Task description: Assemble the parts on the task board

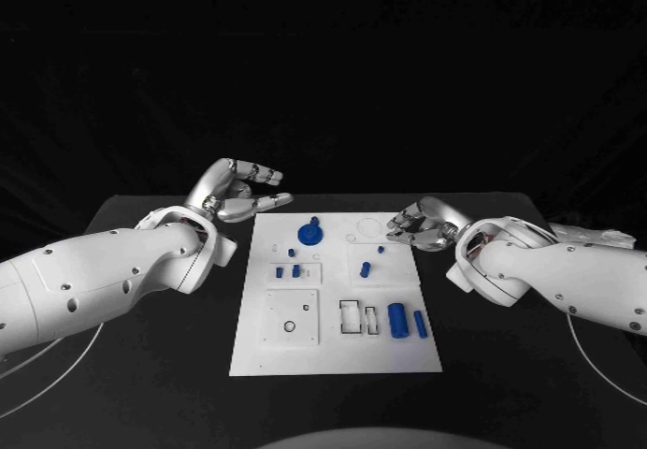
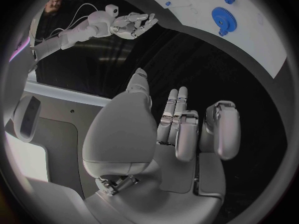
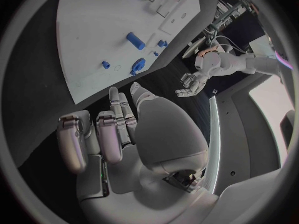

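Observation:
The white task board (image 1: 337, 346) lies in the middle of the black table. A blue gear (image 1: 310, 231) stands near its far edge, and two blue cylinders (image 1: 398, 319) lie near its right side. Several small blue pegs (image 1: 366, 269) stand between them. My left hand (image 1: 240, 196) hovers off the board's far left corner, fingers apart and holding nothing. My right hand (image 1: 421, 227) hangs by the board's far right edge, fingers loosely bent, also holding nothing. The left wrist view has the left hand (image 2: 181, 129), the gear (image 2: 222, 17) and the right hand (image 2: 132, 25). The right wrist view has the right hand (image 3: 118, 129) and the gear (image 3: 138, 64).
The board (image 3: 99, 30) has a raised square plate with a small ring (image 1: 289, 325) at its near left and rectangular slots (image 1: 351, 316) beside the cylinders. Bare black table (image 1: 162, 355) lies on both sides of the board. My left hand (image 3: 190, 84) appears past the board's edge in the right wrist view.

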Available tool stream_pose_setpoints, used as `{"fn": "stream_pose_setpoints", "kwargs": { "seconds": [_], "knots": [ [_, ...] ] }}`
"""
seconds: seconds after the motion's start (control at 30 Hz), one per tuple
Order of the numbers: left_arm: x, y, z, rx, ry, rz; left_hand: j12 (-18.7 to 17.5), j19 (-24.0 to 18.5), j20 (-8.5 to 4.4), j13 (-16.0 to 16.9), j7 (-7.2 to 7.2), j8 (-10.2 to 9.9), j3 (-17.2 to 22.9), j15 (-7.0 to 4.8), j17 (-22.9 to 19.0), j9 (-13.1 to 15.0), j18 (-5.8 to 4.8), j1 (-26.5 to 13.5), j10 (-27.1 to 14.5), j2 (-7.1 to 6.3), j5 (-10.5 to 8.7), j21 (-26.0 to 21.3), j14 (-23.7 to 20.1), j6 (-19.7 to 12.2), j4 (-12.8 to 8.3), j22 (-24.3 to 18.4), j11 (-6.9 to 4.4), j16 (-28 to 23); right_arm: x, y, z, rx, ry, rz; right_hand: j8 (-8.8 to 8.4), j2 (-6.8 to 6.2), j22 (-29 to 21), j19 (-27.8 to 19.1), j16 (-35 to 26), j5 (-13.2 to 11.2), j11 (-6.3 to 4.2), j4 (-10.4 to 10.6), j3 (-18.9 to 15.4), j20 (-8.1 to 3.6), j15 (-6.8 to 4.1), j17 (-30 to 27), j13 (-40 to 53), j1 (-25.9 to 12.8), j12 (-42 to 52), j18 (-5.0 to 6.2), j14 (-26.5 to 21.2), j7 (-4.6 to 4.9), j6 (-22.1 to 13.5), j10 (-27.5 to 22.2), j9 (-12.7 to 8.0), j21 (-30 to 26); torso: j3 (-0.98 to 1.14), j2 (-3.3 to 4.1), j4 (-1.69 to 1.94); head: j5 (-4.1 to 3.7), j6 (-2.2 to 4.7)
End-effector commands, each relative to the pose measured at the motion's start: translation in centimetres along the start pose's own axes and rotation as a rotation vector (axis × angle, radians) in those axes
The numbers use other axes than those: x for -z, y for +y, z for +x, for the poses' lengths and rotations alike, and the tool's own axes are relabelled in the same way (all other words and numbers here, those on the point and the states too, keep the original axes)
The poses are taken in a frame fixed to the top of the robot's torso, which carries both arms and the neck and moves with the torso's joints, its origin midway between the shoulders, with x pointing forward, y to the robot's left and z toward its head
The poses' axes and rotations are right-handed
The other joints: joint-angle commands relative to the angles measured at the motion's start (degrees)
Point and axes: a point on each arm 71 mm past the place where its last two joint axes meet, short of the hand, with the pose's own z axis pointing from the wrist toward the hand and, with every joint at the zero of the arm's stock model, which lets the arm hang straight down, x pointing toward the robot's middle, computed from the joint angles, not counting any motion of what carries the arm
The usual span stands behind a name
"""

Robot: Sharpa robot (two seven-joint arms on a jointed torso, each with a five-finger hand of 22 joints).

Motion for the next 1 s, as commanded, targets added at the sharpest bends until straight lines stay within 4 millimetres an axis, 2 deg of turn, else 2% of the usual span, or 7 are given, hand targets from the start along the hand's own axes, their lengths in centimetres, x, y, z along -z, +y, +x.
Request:
{"fn": "stream_pose_setpoints", "kwargs": {
  "seconds": [0.03, 0.17, 0.5, 1.0],
  "knots": [
    [0.2, 0.2, 0.0, 0.124, -0.061, -0.065, -0.2, 1.7, 0.51, -0.1, 0.04, -0.3, -0.4, 0.50, 15.1, -0.1, 0.30, -0.3, 0.1, 0.37, 0.39, 0.5, 6.1, 0.2, -0.1, 12.8, 0.23, 0.1, -0.4, 1.0, 0.3, 0.282, -0.030, -0.143, -0.16, -0.36, 15.1, 6.0, 0.2, -0.9, 0.14, -0.4, -0.4, 0.61, 0.44, 15.1, -3.4, 0.7, -1.9, -0.38, 5.9, -0.35, 0.5, 1.0, 0.0, 0.3, -0.08, 0.05, -0.01, -0.11, 0.17],
    [0.3, 0.1, 0.4, 0.149, -0.056, -0.082, -0.3, 1.7, 0.54, -0.1, 0.08, -0.4, -0.3, 0.55, 15.1, -0.1, 0.31, -0.5, 0.0, 0.72, 0.38, 0.5, 6.1, 0.2, -0.1, 12.8, 0.27, 0.1, -0.9, 1.2, 0.9, 0.391, -0.012, -0.161, -0.80, -0.45, 15.1, 6.0, 0.2, -1.3, 0.16, -0.8, -0.6, 0.63, 0.69, 15.1, -7.3, 1.4, -3.6, -0.38, 5.9, -0.61, 1.3, 2.6, -0.2, 0.3, -0.12, 0.04, 0.02, -0.22, 0.13],
    [0.5, 0.1, 0.5, 0.165, -0.056, -0.097, -0.5, 1.6, 0.63, -0.1, 0.13, -0.6, 0.2, 0.63, 15.1, -0.2, 0.36, -0.6, -0.1, 1.78, 0.30, 0.3, 6.1, 0.2, -0.1, 12.8, 0.34, 0.1, -2.1, 1.3, 2.3, 0.578, 0.054, -0.132, -1.87, -0.56, 15.1, 6.0, 0.2, -1.5, -0.18, -1.1, -0.9, 0.40, 0.30, 15.1, -12.7, 2.2, -6.0, -0.38, 5.9, -1.89, 2.9, 6.9, -0.9, 0.3, -0.01, 0.08, -0.11, -0.31, -0.22],
    [0.7, 0.1, 0.4, 0.165, -0.059, -0.102, -0.4, 1.6, 0.68, -0.1, 0.11, -0.7, 0.9, 0.65, 15.1, -0.2, 0.36, -0.2, -0.1, 3.24, 0.07, 0.3, 6.1, 0.3, -0.2, 12.9, 0.34, 0.1, -3.0, 1.3, 3.5, 0.641, 0.104, -0.092, -1.91, -0.51, 15.1, 6.0, 0.2, -1.5, -0.54, -1.5, -0.8, 0.20, 0.03, 15.1, -15.4, 2.7, -7.4, -0.38, 5.9, -2.39, 4.9, 8.8, -1.0, 0.3, 0.00, 0.02, -0.07, -0.28, -0.48]
  ]
}}
